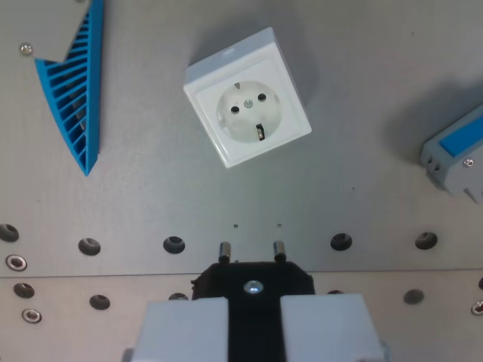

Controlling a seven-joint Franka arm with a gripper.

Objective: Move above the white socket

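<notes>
**Clerk:** Item one, your claw. State?

**Arm:** My gripper (253, 332) sat at the bottom edge of the wrist view. Two pale grey fingers (185, 330), one either side, were clamped on a black plug (254, 280). So: clenched, grasping the plug. The plug carried one silver screw (253, 286) on its face and two metal pins (224, 250) pointing up the frame.

**Clerk:** Item two, what lay beneath?

**Arm:** A grey metal plate (151, 204), matte, with a row of round holes (173, 244) running across just beyond the pins, and more holes and small screws lower down on both sides.

**Clerk:** Item three, the task's thing.

**Arm:** The white socket (247, 98), in the upper middle of the frame, well apart from the pins and slightly toward the wrist view's left of them. Square white housing, lying on the plate, turned at an angle so its corners did not line up with the hole row. Round recessed face with two dark pin holes, a small central screw, and one metal earth clip visible at the lower rim of the recess.

**Clerk:** Item four, remainder.

**Arm:** A blue ribbed plastic part (79, 90), tapering to a point, at the wrist view's upper left. A grey-and-blue block (456, 154), cut off by the wrist view's right edge. Neither touched the socket.
</notes>
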